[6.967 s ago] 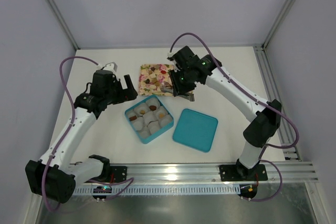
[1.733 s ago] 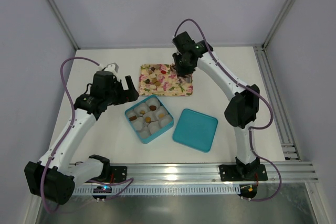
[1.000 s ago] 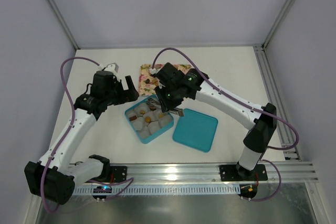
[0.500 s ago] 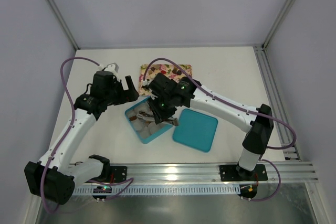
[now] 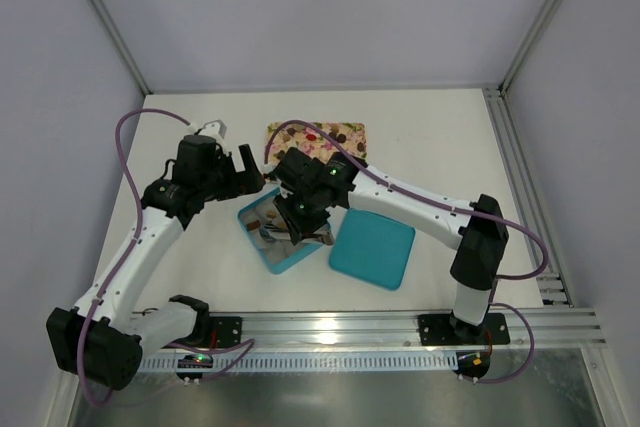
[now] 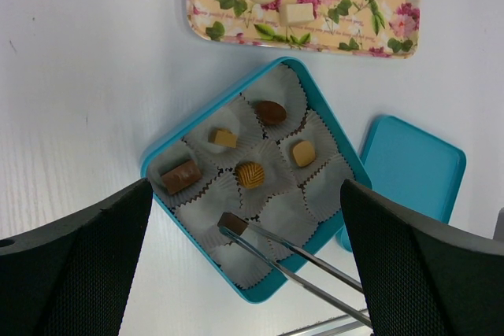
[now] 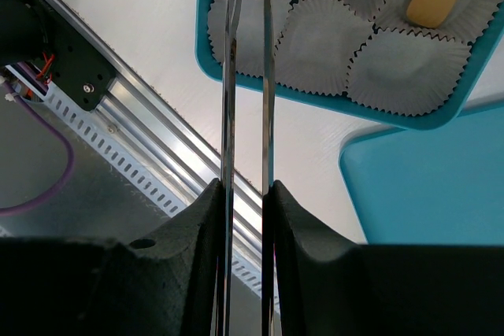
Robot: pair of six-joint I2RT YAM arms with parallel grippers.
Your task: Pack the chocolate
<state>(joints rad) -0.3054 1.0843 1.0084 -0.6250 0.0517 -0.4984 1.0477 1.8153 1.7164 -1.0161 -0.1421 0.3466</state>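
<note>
**Top external view.** The right arm reaches leftward across the worktop (image 5: 440, 157). The right gripper (image 5: 300, 219) is low over the teal box (image 5: 260, 247) and hides most of its interior. The teal lid (image 5: 372, 247) lies flat just right of the box. The floral tray (image 5: 350, 130) lies on the far side of the box. The left gripper (image 5: 252, 171) hangs above the worktop just left of the box, touching nothing.

**Right wrist view.** This view alone shows the grip. The right gripper is clenched on the tweezers (image 7: 266, 84), squeezing the two thin blades nearly parallel. The blades run out over the box's near-left corner to a brown lump cut off by the picture's edge. One tan chocolate (image 7: 431, 1) sits in a crinkled white paper cup, and the paper cups (image 7: 402, 60) below it in the picture hold nothing. The lid shows at the lower right.

**Left wrist view.** This view looks straight down into the box, unobstructed. Five chocolates sit one to a cup: a dark oval, two tan squares, a gold ridged piece and a brown bar. A sixth, the dark held piece (image 6: 232, 223), is pinched at the tweezer tips over a near cup; whether it touches the paper cannot be told. Further chocolates, pale and brown, lie loose on the tray at the far edge. The left gripper's black fingers (image 6: 71, 273) stand wide apart at either side of the picture, released.
</note>
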